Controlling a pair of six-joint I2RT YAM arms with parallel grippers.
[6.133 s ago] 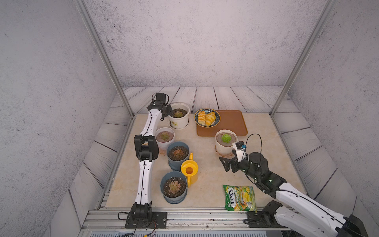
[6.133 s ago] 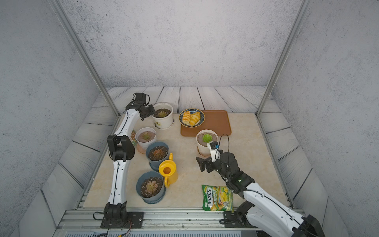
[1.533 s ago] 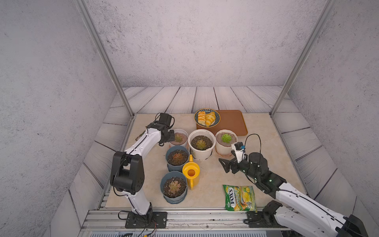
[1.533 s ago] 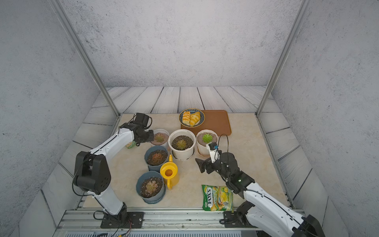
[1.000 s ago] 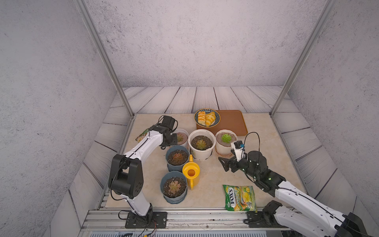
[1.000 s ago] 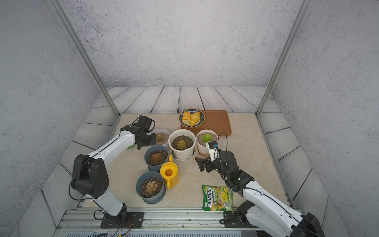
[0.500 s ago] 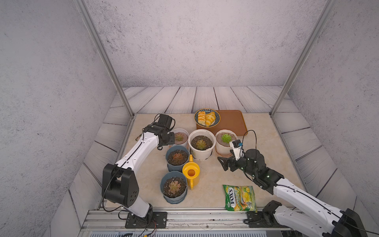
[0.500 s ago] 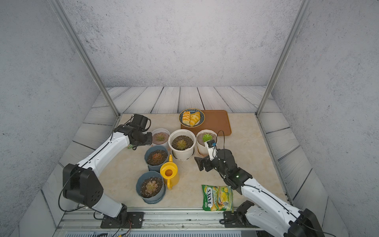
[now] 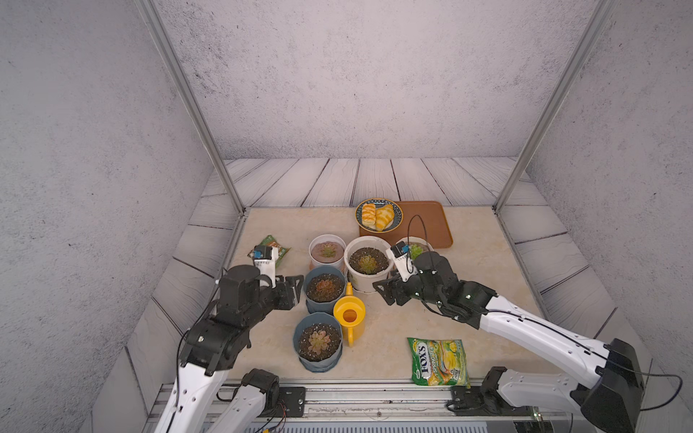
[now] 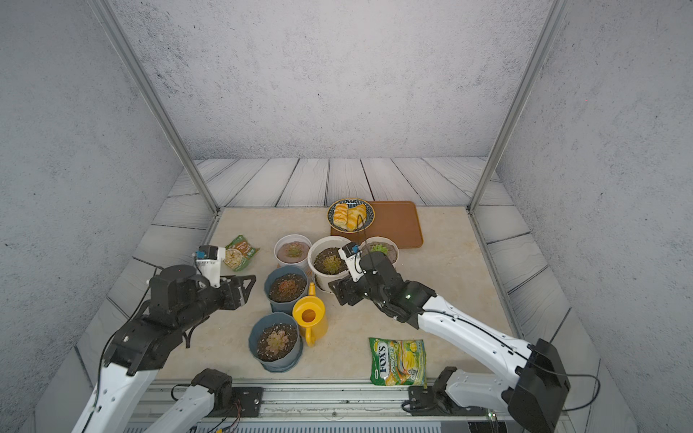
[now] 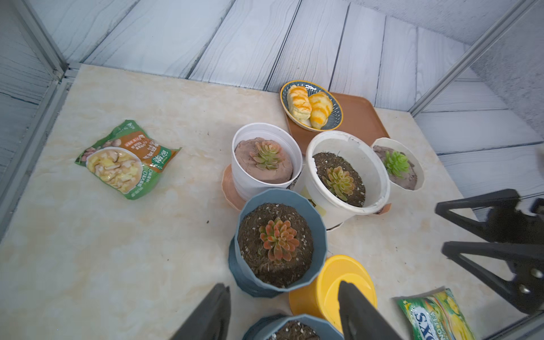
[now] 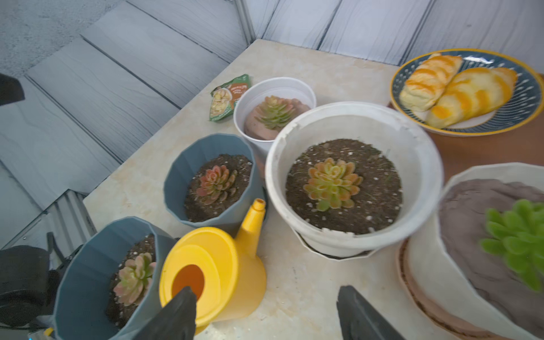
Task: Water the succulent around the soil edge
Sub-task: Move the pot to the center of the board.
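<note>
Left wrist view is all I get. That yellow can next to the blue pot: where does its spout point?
Observer: The yellow watering can has its spout aimed up at the gap between the farther blue pot and the big white pot.
Visitor: Has it a handle?
Observer: Yes, a handle on the side opposite the spout.
Visitor: And the pot cut off at my picture's edge?
Observer: That nearer blue pot holds a pinkish-green succulent in dark soil.
</note>
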